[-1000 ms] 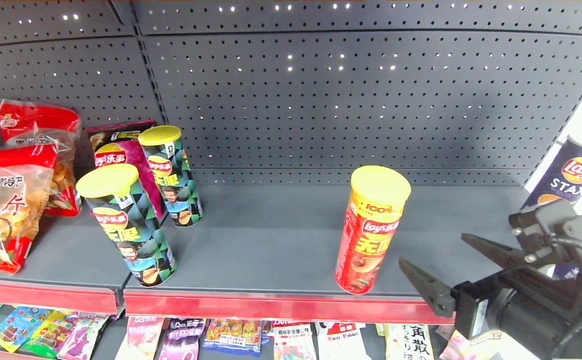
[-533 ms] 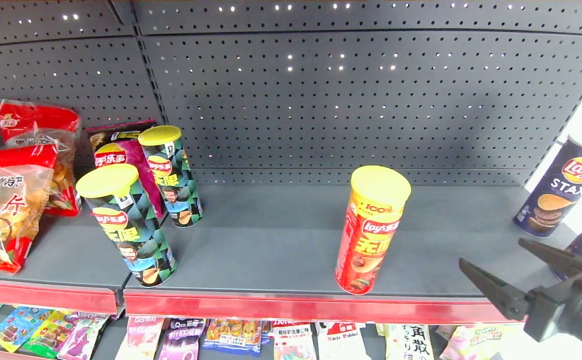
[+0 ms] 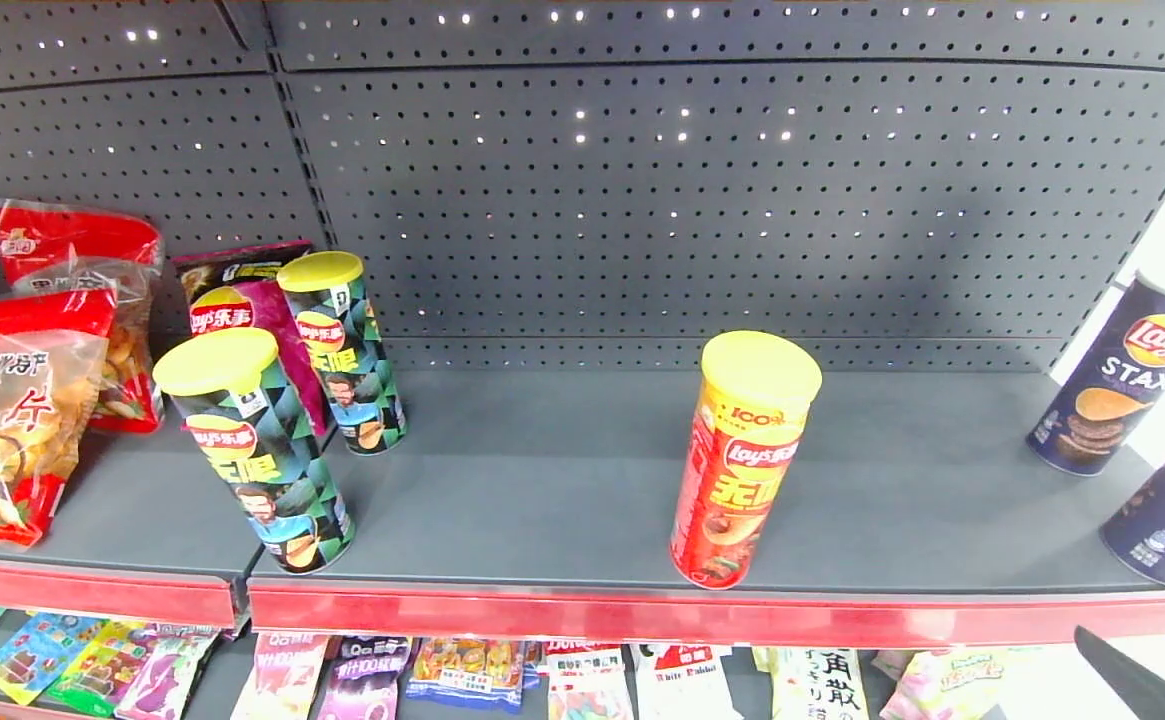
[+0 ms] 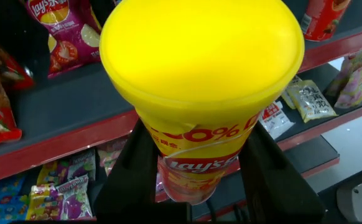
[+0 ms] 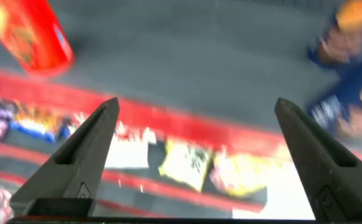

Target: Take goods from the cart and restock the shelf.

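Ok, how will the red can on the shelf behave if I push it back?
The red can is tall, narrow and upright, so a push near its lid would probably tip it. It looks like a rigid tube, so it shouldn't crumple. Tipped, it could roll off the shelf: it stands at the front edge.

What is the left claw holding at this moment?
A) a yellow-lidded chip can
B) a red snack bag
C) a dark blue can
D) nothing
A: in the left wrist view, the left claw is closed on a chip can with a yellow lid, one dark finger on each side of it.
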Controlling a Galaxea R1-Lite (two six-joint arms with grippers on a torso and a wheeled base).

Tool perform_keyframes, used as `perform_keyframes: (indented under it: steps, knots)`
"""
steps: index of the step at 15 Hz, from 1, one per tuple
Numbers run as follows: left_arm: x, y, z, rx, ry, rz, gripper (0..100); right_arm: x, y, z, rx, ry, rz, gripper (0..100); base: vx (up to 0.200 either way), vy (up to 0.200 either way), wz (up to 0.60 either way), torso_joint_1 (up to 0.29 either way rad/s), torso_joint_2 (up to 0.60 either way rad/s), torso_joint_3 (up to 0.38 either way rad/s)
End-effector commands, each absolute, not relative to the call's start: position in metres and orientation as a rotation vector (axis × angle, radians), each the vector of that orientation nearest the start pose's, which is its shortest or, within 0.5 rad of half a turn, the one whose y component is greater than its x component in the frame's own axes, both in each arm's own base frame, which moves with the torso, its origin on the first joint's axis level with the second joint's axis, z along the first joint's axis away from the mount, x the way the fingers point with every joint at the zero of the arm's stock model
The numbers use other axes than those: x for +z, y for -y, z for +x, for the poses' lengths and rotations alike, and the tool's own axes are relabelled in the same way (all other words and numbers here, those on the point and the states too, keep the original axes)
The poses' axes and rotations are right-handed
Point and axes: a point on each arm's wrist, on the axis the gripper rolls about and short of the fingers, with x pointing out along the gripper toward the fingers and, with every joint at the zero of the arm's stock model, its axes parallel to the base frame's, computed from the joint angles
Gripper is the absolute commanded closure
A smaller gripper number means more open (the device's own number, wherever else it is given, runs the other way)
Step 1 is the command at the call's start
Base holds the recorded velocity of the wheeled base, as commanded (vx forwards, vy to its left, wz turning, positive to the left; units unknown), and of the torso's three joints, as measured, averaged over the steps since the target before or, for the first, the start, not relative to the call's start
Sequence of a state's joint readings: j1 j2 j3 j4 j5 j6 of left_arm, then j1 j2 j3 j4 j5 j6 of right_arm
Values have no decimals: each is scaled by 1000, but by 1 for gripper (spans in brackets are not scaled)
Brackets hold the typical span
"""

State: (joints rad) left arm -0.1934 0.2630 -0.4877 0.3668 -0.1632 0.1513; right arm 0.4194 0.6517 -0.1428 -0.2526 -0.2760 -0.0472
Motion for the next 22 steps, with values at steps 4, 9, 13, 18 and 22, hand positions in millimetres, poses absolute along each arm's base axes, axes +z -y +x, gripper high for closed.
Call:
perform_keyframes:
  steps: [4, 9, 13, 18, 22]
  knots:
    - [191, 1, -17, -389, -101, 147, 100, 118, 13, -21, 29, -201, -106, 0, 0, 0, 0, 0, 0, 0]
    - [193, 5, -10, -494, -132, 138, 100, 94, 16, -31, -141, -245, -52, 0, 0, 0, 0, 0, 0, 0]
    - [191, 6, -6, -507, -155, 134, 100, 95, 11, -27, 74, -195, 0, 0, 0, 0, 0, 0, 0, 0]
    - [193, 6, -6, -502, -147, 105, 100, 99, 6, -13, -204, -229, -10, 0, 0, 0, 0, 0, 0, 0]
    - [192, 6, -6, -504, -147, 105, 100, 84, 1, -17, 58, -56, -36, 0, 0, 0, 0, 0, 0, 0]
